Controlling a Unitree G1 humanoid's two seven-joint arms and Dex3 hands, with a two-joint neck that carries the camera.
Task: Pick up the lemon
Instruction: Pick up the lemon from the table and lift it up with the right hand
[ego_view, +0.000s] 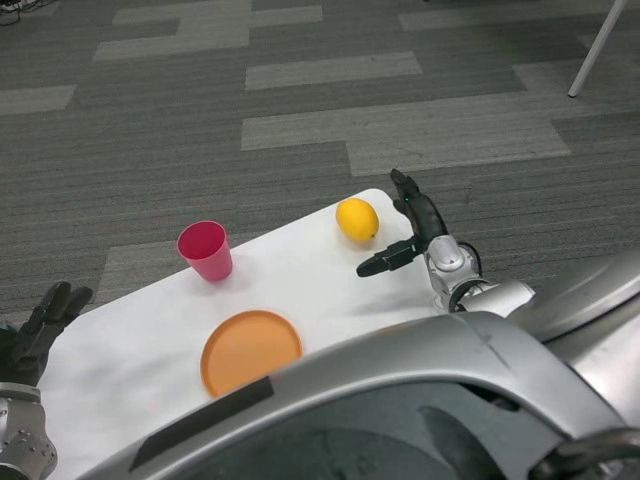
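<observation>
Plate (251, 350) is seen nearest; cup (206, 250) at its 11 o'clock. Right hand (405, 228), fingers spread, is held near lemon (357, 219). Left hand (38, 325), fingers apart, is parked at table (300, 280) edge.

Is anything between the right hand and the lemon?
Nothing visible. The right hand is open beside the lemon, with bare table between them. The cup and plate sit well off to the other side.
</observation>
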